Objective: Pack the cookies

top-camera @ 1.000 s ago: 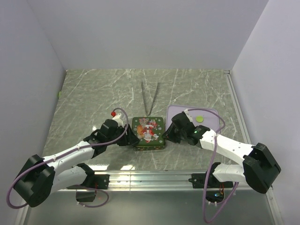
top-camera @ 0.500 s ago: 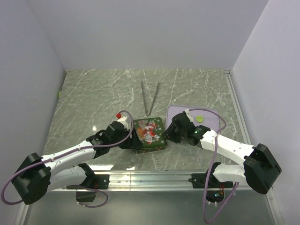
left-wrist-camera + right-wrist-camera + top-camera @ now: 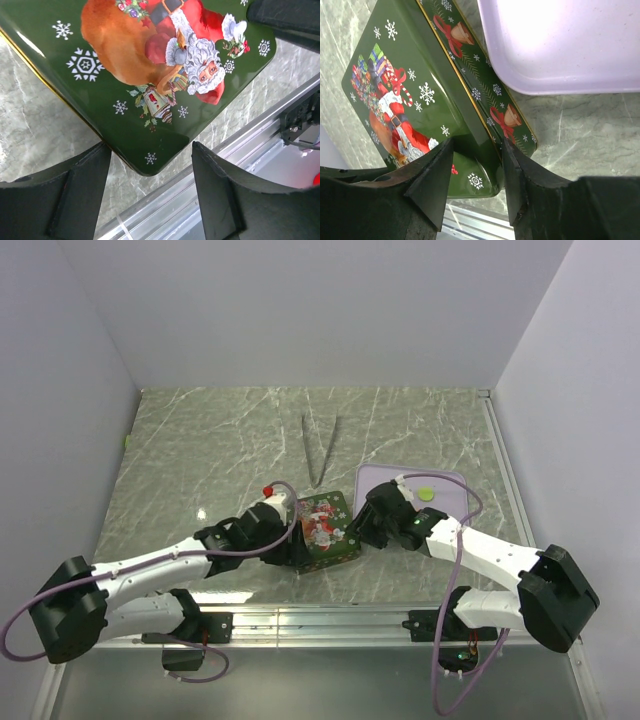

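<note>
A green Christmas tin (image 3: 328, 530) with a Santa lid lies closed on the marble table, turned askew. No cookies show in any view. My left gripper (image 3: 298, 545) is open at the tin's near left corner. In the left wrist view, the tin's (image 3: 150, 75) corner sits between the left gripper's (image 3: 150, 150) spread fingers, touching them. My right gripper (image 3: 358, 530) is at the tin's right side. In the right wrist view, the right gripper (image 3: 476, 150) has its fingers pinched on the tin's (image 3: 405, 100) near corner, one on the lid and one on the side wall.
A lilac tray (image 3: 450, 502) lies right of the tin, almost touching it, and also shows in the right wrist view (image 3: 560, 45). A small green disc (image 3: 427, 492) lies on it. Metal tongs (image 3: 320, 448) lie farther back. The metal rail (image 3: 320, 618) runs along the near edge.
My left arm has swung right along the tin's near left side. The tin has turned and shifted slightly right. My right gripper has stayed in place on it.
</note>
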You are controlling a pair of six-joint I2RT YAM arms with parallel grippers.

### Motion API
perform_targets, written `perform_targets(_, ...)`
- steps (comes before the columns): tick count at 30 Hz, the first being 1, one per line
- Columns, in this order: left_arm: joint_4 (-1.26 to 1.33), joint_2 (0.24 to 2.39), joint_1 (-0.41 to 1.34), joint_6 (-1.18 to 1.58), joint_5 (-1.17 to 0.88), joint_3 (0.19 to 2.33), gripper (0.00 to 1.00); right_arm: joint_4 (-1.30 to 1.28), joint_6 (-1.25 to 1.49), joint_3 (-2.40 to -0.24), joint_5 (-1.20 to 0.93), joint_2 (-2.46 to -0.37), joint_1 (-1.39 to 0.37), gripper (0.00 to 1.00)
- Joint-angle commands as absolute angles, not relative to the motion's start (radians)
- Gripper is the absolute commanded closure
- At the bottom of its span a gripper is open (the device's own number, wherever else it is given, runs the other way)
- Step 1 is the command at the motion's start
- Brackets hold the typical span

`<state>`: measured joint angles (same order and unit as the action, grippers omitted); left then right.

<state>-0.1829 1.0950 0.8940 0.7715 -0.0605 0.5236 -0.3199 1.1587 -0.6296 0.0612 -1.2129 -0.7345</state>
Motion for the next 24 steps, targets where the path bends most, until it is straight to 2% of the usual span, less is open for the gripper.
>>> perform_targets(1,-0.118,1.118,0.937,0.781,-0.084,0.604,0.29,-0.422,1.14,-0.597,0.074,-1.223,-0.749,0.5)
perform_targets(5,-0.124,1.146,0.983,0.795,-0.075,0.637,0.24,-0.431,1.137,-0.591,0.084,-1.21,-0.746,0.51)
perform_targets(9,-0.152,1.149,1.029,0.813,-0.052,0.675,0.1,-0.442,1.134,-0.58,0.097,-1.192,-0.747,0.53)
perform_targets(11,-0.17,1.141,1.048,0.822,-0.037,0.681,0.08,-0.448,1.131,-0.581,0.103,-1.186,-0.746,0.53)
perform_targets(13,-0.189,1.134,1.061,0.831,-0.025,0.692,0.01,-0.462,1.123,-0.587,0.112,-1.18,-0.747,0.5)
perform_targets(17,-0.222,1.126,1.083,0.844,-0.003,0.703,0.0,-0.476,1.117,-0.592,0.127,-1.17,-0.746,0.41)
perform_targets(24,-0.301,1.143,1.134,0.847,0.058,0.741,0.0,-0.485,1.111,-0.592,0.132,-1.169,-0.745,0.37)
